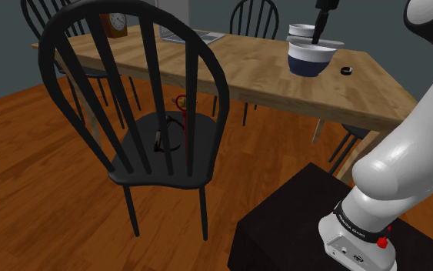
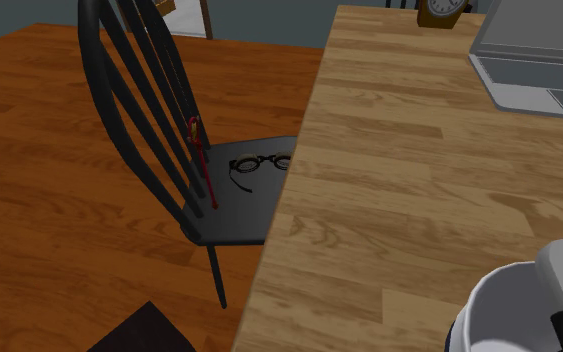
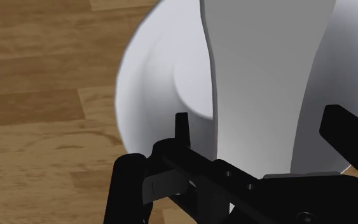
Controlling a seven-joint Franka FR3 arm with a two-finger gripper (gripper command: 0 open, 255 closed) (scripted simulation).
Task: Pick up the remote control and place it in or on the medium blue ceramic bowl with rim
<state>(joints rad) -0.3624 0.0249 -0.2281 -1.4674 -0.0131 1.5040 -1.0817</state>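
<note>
At the table (image 1: 230,77) end nearest the stand, the shoulder view shows the gripper (image 1: 319,35) positioned directly over the blue bowl (image 1: 312,60), aligned for a deposit inside its white rim. The second exterior view shows the bowl well apart from the laptop (image 2: 539,60). In the wrist view, the pale grey remote control (image 3: 266,76) lies across the bowl's rim between the spread fingers (image 3: 182,130). No contact is visible, so the remote control is judged released.

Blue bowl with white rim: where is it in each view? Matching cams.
Shoulder view: bowl, upper right, on the wooden table.
Second exterior view: bowl, bottom right corner, white inside showing.
Wrist view: bowl's white inside, right past the gripper.
Shared landmark: the wooden table under it.
</note>
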